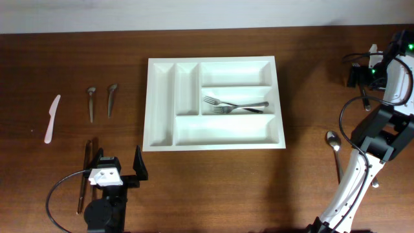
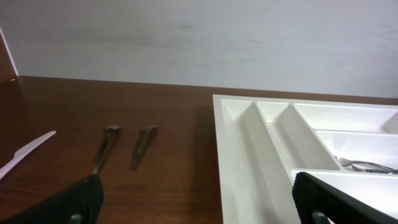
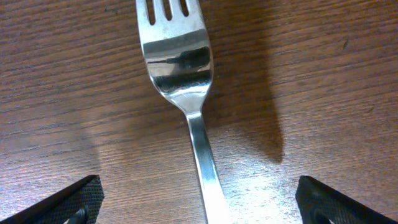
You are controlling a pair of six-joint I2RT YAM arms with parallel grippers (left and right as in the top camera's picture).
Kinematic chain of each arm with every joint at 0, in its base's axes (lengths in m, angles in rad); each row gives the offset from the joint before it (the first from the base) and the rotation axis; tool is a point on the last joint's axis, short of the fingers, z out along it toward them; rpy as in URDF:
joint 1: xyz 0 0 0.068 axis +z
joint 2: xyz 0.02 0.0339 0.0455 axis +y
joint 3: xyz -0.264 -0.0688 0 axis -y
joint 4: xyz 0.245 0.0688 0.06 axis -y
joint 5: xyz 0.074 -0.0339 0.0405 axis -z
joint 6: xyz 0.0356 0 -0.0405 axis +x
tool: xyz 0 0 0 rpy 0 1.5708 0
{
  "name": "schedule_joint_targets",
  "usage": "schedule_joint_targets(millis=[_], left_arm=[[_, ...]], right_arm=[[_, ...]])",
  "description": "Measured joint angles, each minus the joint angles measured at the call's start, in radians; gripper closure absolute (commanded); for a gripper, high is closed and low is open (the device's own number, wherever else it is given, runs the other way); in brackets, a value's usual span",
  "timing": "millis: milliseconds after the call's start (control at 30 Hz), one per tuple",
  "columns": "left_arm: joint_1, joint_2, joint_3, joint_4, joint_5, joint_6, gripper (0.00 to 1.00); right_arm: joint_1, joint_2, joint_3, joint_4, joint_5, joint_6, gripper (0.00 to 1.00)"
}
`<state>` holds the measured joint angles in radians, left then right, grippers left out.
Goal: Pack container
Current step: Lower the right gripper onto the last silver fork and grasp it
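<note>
- Shiny steel fork (image 3: 180, 56) is lying flat on the brown wooden table (image 3: 323, 74); right gripper (image 3: 202, 202) is hanging over its handle, jaws spread wide, holding nothing
- Thin handle is hugging the wood, so closing fingers (image 3: 74, 199) may be skidding off or twisting it askew
- Large white plastic five-compartment tray (image 1: 161, 103) is sitting mid-table, well apart, two steel forks (image 1: 236, 105) crossing in its middle long slot
- Left gripper (image 2: 205, 208) is hanging open, empty; white plastic knife (image 1: 52, 118) and two small spoons (image 1: 91, 103) are lying left of the tray, nothing blocking it
</note>
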<state>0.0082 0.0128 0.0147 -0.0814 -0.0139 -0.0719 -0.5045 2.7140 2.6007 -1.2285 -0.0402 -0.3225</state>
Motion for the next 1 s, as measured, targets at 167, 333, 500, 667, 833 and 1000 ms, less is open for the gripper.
schedule_joint_targets(millis=[167,333,500,667,833,1000], left_arm=[[0.0,0.0,0.0,0.0,0.0,0.0,0.01],[0.0,0.0,0.0,0.0,0.0,0.0,0.01],[0.0,0.0,0.0,0.0,0.0,0.0,0.01],[0.0,0.0,0.0,0.0,0.0,0.0,0.01],[0.0,0.0,0.0,0.0,0.0,0.0,0.01],[0.0,0.0,0.0,0.0,0.0,0.0,0.01]], right_arm=[[0.0,0.006,0.0,0.0,0.0,-0.023,0.06],[0.0,0.007,0.0,0.0,0.0,-0.03,0.11],[0.0,0.007,0.0,0.0,0.001,-0.04,0.27],[0.0,0.007,0.0,0.0,0.0,-0.044,0.39],[0.0,0.007,0.0,0.004,0.001,-0.046,0.5],[0.0,0.007,0.0,0.012,0.0,-0.053,0.49]])
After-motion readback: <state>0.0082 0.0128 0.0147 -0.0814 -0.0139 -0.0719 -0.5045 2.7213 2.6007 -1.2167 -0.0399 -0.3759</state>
